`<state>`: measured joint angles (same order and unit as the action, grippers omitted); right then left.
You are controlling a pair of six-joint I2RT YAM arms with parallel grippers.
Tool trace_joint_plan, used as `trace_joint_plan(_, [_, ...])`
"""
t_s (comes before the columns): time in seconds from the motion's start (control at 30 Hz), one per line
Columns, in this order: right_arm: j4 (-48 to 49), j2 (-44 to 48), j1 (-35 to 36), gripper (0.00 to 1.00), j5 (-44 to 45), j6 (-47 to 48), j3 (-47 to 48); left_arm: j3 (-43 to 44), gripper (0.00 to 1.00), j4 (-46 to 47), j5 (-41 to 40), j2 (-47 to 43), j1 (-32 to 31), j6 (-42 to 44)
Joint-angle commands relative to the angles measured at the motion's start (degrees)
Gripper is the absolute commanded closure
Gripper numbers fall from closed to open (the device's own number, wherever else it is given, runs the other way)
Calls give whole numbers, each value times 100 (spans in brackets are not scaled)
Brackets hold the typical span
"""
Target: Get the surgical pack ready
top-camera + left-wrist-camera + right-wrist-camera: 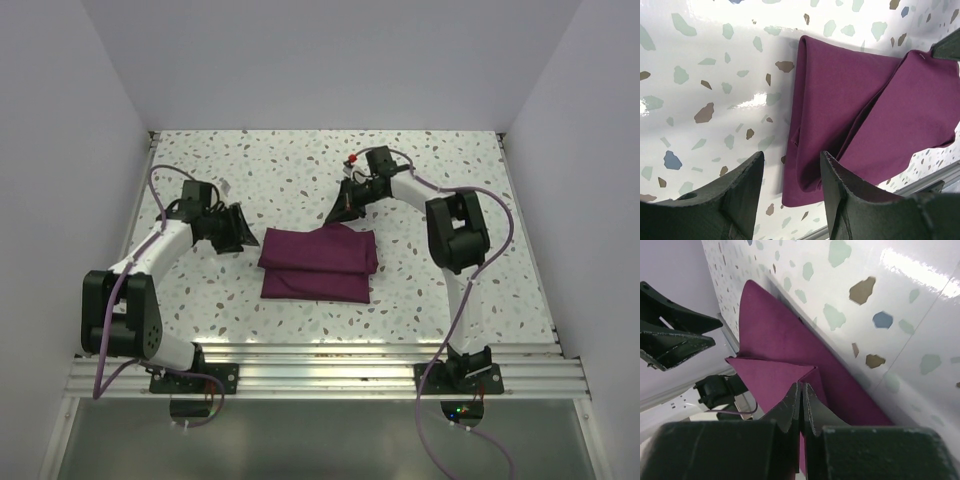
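Note:
The surgical pack shows as a maroon-purple cloth [318,262] folded into a flat bundle at the middle of the speckled table. My right gripper [340,212] is at the bundle's far edge. In the right wrist view its jaws [802,386] are shut on a fold of the cloth [775,335], which rises in a pointed tent to the fingertips. My left gripper [245,235] hovers just off the bundle's left end. In the left wrist view it [791,156] stands open, with the cloth's corner [840,90] beyond the gap and nothing between the fingers.
White walls close the table on the left, back and right. An aluminium rail [320,365] runs along the near edge, holding both arm bases. The left gripper [670,335] also shows in the right wrist view, beyond the cloth.

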<state>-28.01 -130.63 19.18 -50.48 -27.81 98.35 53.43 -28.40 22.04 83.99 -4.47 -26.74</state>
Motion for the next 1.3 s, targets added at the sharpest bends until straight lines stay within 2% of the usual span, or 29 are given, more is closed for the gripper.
trace_joint_plan(0.0, [-134, 731, 121, 100, -33, 12, -131, 343, 47, -25, -112, -251, 69, 126])
trace_joint_plan(0.23, [-398, 1925, 402, 100, 55, 118, -1079, 659, 47, -227, -297, -427, 130, -6])
trace_joint_plan(0.5, [-355, 3603, 1078, 100, 257, 118, -3100, 766, 47, -315, -174, -585, 201, -261])
trace_joint_plan(0.77, [-73, 4195, 1474, 100, 451, -13, -4603, 230, 47, -341, -16, -927, 201, -411])
trace_joint_plan(0.83, [-108, 4090, 1562, 92, 381, 30, -4754, 28, 47, -341, -25, -1006, 201, -411])
trace_joint_plan(0.93, [-431, 3809, 1650, 70, 249, 327, -4816, -131, 47, -359, -7, -1104, 201, -393])
trace_joint_plan(1.0, [-704, 3755, 1659, 58, 275, 548, -4659, -166, 47, -359, 81, -1095, 201, -376])
trace_joint_plan(1.03, [-1054, 3773, 1650, 55, 545, 766, -4519, -166, 47, -350, 124, -1095, 201, -358])
trace_joint_plan(1.07, [-1205, 3877, 1633, 46, 774, 838, -4160, -166, 47, -333, 229, -1069, 201, -332])
trace_joint_plan(1.13, [-1443, 3992, 1502, 36, 1336, 857, -3807, -140, 47, -184, 484, -1016, 192, -270])
trace_joint_plan(1.2, [-1497, 4071, 1317, 33, 1514, 769, -3376, -140, 47, -69, 906, -867, 192, -226])
trace_joint_plan(1.27, [-1462, 4054, 992, 36, 1768, 532, -3155, -131, 49, -7, 1143, -665, 157, -165])
